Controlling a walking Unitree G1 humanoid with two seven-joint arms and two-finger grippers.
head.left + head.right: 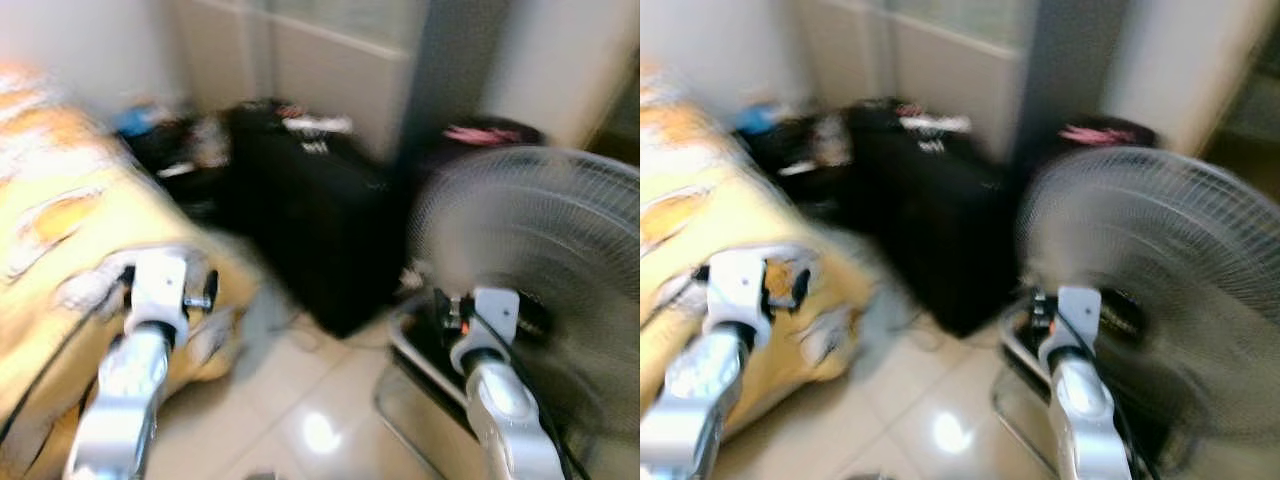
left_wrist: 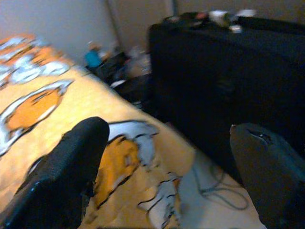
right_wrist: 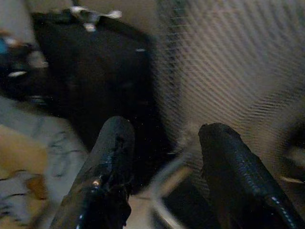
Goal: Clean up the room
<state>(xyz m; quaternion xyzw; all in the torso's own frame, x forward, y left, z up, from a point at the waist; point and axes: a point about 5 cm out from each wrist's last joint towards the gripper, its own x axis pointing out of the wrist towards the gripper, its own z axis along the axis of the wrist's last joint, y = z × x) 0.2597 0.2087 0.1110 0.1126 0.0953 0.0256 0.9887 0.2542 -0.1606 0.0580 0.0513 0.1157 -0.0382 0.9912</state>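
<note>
1. The task names no single thing, so we take the clutter heaped on the floor in the far corner, between the bed and the black suitcase, as the likeliest thing to tidy; the blur keeps us from naming the pieces, beyond a blue shape and some pale scraps
2. That heap lies ahead and to the left of both arms, well apart from either; the left gripper is the nearer and points roughly toward it along the bed's edge
3. The left gripper's fingers are spread wide with nothing between them, hanging over the corner of the yellow cartoon-print bedspread
4. The right gripper is likewise parted and empty, facing the grille of the standing fan, which is just beside it
5. The black suitcase stands upright between bed and fan, with small pale items on top; a loose cord trails on the tiled floor at its foot
6. We judge we are mid-walk, since both eye views are smeared, and no pick has begun
</note>
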